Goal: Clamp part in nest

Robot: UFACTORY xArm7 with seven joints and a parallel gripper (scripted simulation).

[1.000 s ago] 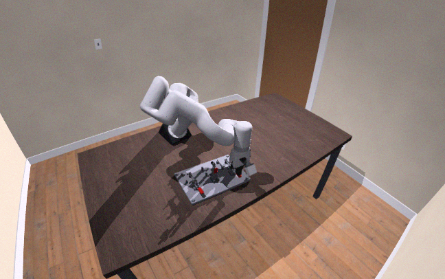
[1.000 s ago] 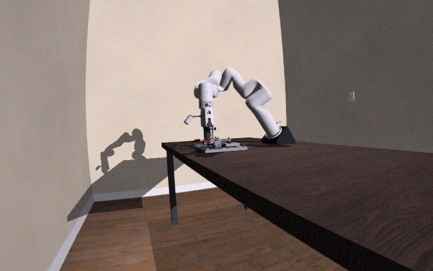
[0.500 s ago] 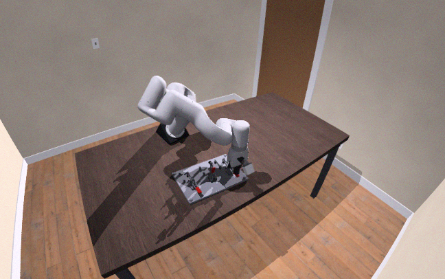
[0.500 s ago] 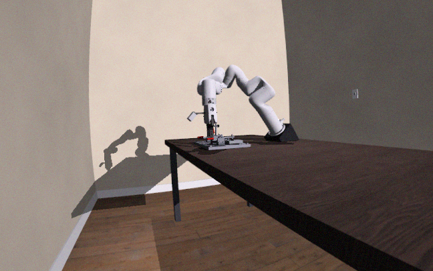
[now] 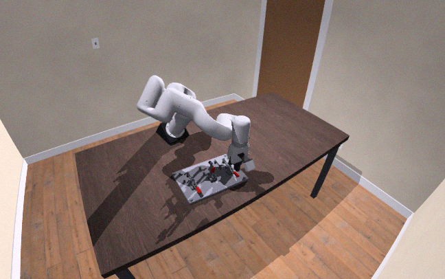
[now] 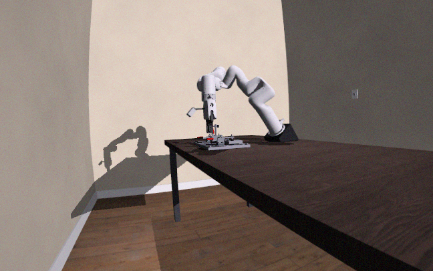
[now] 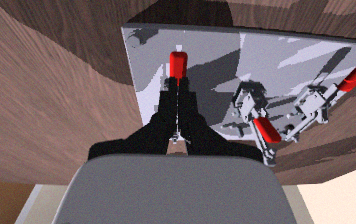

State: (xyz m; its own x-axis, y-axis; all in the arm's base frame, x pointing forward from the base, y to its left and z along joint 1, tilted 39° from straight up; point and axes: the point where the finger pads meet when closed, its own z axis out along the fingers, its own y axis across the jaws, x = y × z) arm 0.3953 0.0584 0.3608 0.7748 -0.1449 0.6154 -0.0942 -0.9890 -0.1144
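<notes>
The grey fixture plate [image 5: 208, 181] lies on the dark table and carries three toggle clamps with red handles. It also shows in the exterior view [image 6: 222, 144] and the wrist view [image 7: 225, 75]. My gripper [image 5: 236, 165] [image 6: 209, 128] stands upright over the plate's right end. In the wrist view its black fingers [image 7: 178, 97] are shut together, with nothing seen between them. Their tips are right at the red handle [image 7: 178, 64] of the end clamp, which lies low, pointing away over the plate. I cannot make out the part clearly in any view.
Two other clamps stand farther along the plate, one with a red handle [image 7: 266, 131] near the edge and one [image 7: 347, 82] at the frame's right. They also show in the top view [image 5: 213, 169] [image 5: 198, 189]. The table edge is close beside the plate.
</notes>
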